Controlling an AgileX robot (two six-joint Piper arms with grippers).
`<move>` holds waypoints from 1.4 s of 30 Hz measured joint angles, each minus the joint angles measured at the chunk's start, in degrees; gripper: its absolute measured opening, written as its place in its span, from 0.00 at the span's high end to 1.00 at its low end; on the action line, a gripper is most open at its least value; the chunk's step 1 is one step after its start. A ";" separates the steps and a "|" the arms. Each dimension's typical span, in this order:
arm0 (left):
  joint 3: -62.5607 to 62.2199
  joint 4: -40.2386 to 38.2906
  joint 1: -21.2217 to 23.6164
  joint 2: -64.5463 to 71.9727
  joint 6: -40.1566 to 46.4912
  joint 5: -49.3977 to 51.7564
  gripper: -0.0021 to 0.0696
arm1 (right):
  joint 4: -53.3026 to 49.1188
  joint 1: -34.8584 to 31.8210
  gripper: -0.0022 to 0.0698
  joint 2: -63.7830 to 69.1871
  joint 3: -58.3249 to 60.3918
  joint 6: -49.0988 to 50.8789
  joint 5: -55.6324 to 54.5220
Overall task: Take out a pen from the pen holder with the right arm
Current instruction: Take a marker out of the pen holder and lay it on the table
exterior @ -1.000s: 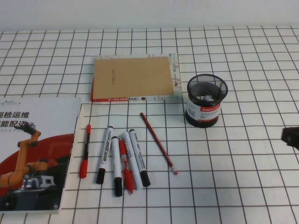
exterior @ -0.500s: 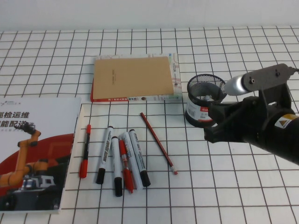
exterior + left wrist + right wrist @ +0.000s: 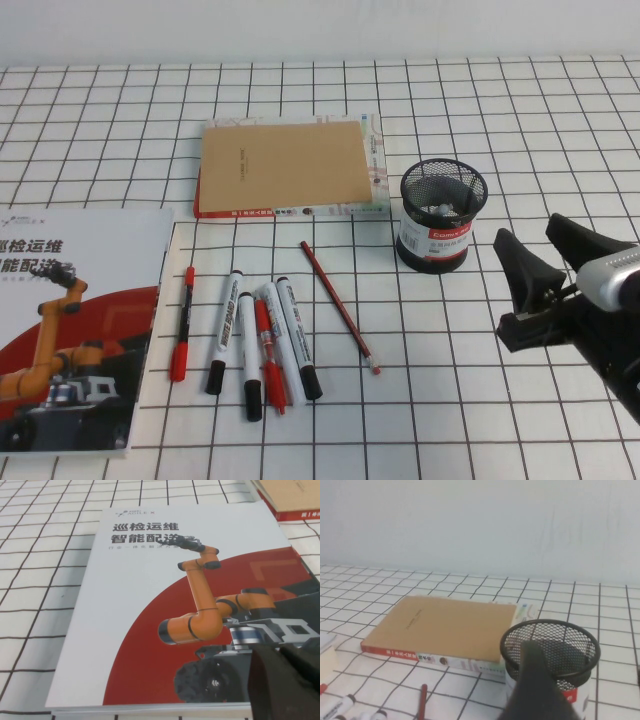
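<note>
The black mesh pen holder [image 3: 443, 215] stands upright right of the table's middle; something pale lies at its bottom, but I can make out no pen in it. My right gripper [image 3: 525, 226] is open and holds nothing. It hangs near the holder on the right, its two dark fingers pointing toward the back. In the right wrist view the pen holder [image 3: 550, 652] sits just ahead, partly behind one finger [image 3: 535, 690]. My left gripper [image 3: 282, 680] is shut and empty over the corner of the robot booklet [image 3: 150, 605].
Several markers [image 3: 297, 338], a red pen [image 3: 182, 322] and a red pencil [image 3: 338, 305] lie left of the holder. A brown notebook [image 3: 285, 165] lies behind them. The booklet [image 3: 70, 330] covers the near left corner.
The right arm came in from the right edge, passed beside the holder, and now sits lower right of it with its jaws opened. Nothing on the table moved.
</note>
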 joint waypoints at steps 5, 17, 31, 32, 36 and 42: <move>0.00 0.00 0.00 0.00 0.00 0.00 0.98 | -2.11 0.00 0.42 5.70 0.22 0.46 -7.51; 0.00 0.00 0.00 0.00 0.00 0.00 0.98 | -4.56 0.00 0.42 16.87 -2.43 0.56 -11.12; 0.00 0.00 0.00 0.00 0.00 0.00 0.98 | -4.78 0.00 0.43 25.02 -11.42 0.56 -11.61; 0.00 0.00 0.00 0.00 0.00 0.00 0.98 | -4.37 0.00 0.43 25.60 -12.06 0.56 -11.61; 0.00 0.00 0.00 0.00 0.00 0.00 0.98 | -2.96 -0.12 0.43 27.66 -14.82 0.56 -11.61; 0.00 0.00 0.00 0.00 0.00 0.00 0.98 | -1.90 -1.88 0.45 30.64 -18.16 0.56 -11.61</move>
